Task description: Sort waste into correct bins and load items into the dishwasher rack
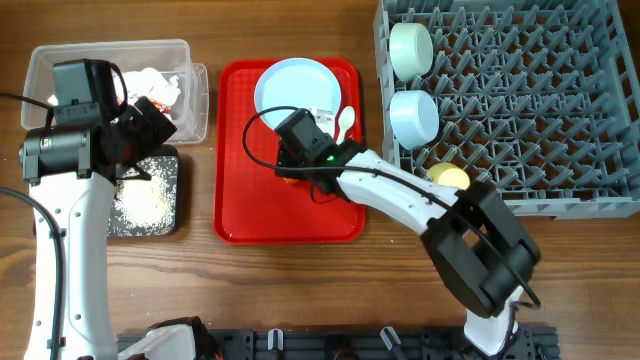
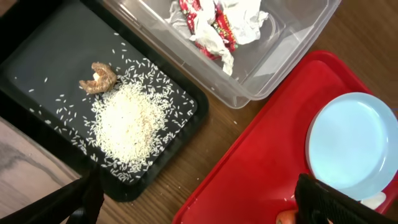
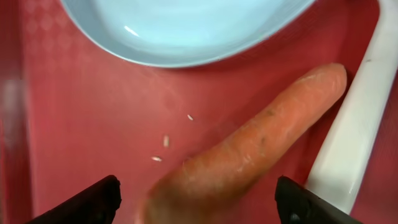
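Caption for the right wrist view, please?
Open right gripper straddles the carrot on the red tray, beside plate and spoon.

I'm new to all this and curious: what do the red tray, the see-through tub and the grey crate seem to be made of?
The red tray: likely hard plastic, finely textured with a faint sheen and moulded rim. The see-through tub: clear plastic, the crumpled paper shows through its wall. The grey crate: probably moulded plastic, matte, an open grid with pegs.

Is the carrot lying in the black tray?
No, the carrot lies on the red tray, beside the light-blue plate.
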